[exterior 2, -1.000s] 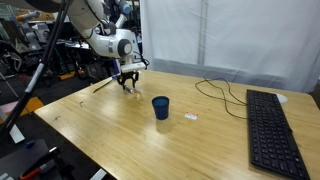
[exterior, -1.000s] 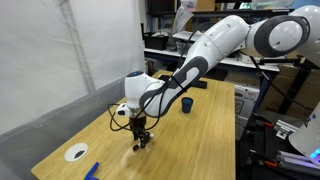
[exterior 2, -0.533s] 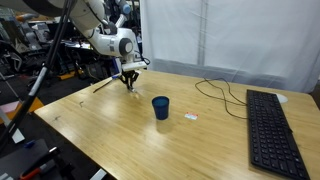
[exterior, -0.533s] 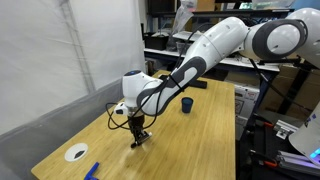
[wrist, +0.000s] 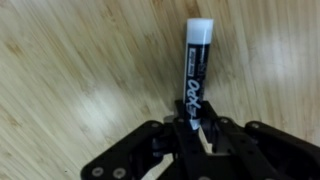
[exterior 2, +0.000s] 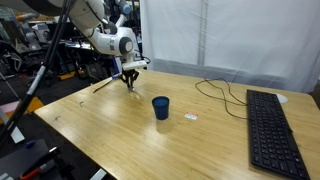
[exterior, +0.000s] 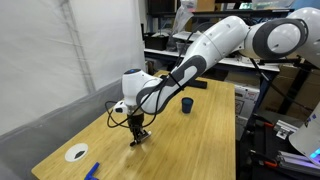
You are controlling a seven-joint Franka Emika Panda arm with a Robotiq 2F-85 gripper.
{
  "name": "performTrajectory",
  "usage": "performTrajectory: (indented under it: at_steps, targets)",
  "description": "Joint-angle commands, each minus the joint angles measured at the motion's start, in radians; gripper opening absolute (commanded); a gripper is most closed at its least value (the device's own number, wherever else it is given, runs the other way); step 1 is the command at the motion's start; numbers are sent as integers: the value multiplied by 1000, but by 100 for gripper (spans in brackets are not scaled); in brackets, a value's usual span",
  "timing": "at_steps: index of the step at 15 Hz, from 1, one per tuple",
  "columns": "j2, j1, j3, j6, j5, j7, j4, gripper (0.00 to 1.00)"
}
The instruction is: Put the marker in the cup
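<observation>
In the wrist view the marker, black with a white cap end, lies on the wooden table and runs down between my fingers. My gripper is shut on its lower end. In both exterior views the gripper is down at the tabletop with its tips touching the wood; the marker is too small to make out there. The small dark blue cup stands upright on the table, well apart from the gripper.
A black keyboard lies along one end of the table with a cable trailing beside it. A white disc and a flat blue object sit near the table's corner. A small white item rests beside the cup.
The jaws have closed around the marker on the table. The arm itself has hardly moved.
</observation>
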Motion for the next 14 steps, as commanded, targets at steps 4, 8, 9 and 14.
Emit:
performTrajectory:
  at_steps: [4, 8, 9, 14]
  targets:
    - [-159, -68, 14, 84, 21, 11, -176, 5]
    - [-274, -151, 49, 277, 65, -5, -376, 5]
    - [-301, -170, 58, 330, 75, -4, -428, 5]
    - [-453, -291, 128, 545, 125, -22, -720, 5]
